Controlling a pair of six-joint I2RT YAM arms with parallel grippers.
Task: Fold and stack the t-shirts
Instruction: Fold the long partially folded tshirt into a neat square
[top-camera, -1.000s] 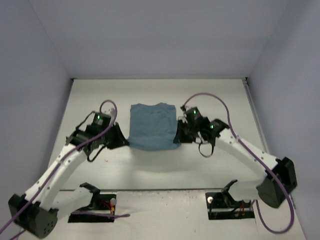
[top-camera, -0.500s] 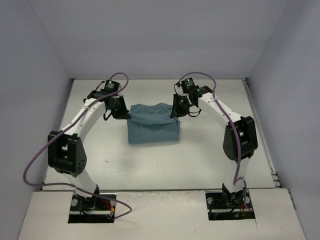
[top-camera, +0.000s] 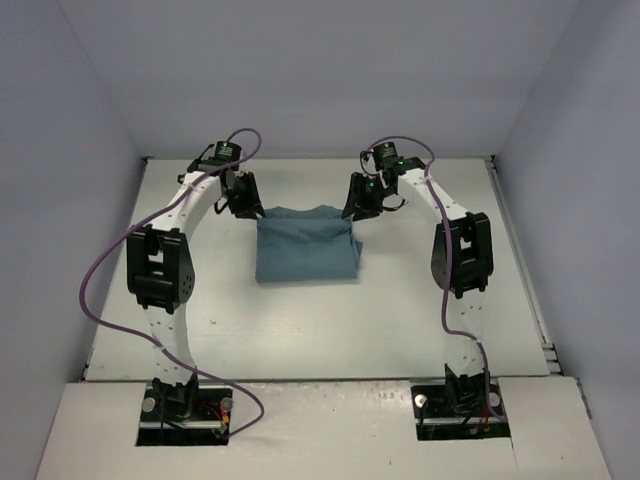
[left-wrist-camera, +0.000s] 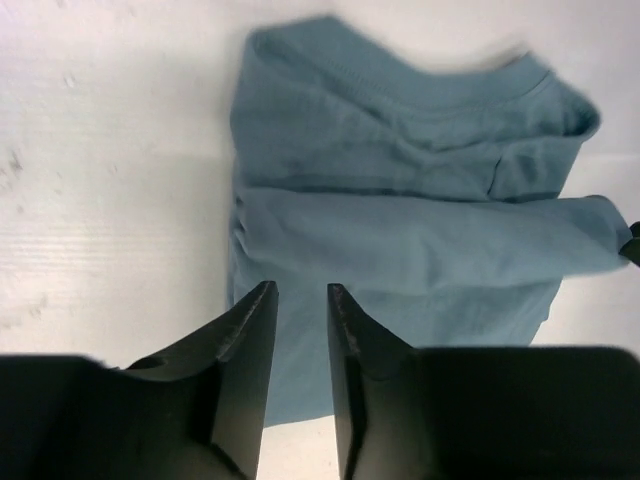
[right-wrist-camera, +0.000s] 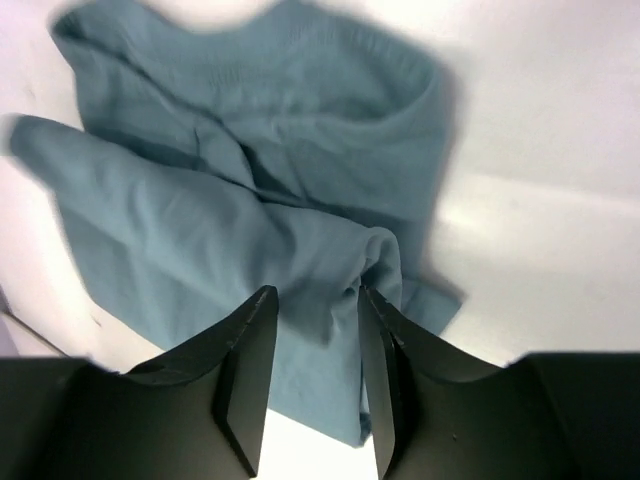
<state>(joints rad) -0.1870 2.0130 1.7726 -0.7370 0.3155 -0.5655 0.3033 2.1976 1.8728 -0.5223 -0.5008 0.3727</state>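
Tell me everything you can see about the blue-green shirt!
The t-shirt is plain teal, soft-looking cloth with no print and a ribbed collar at its far edge. It lies folded into a rough rectangle on the white table, toward the far side, with a folded-over layer across its middle and some wrinkles. The left gripper and right gripper hang over its far corners, fingers apart; neither seems to hold it.
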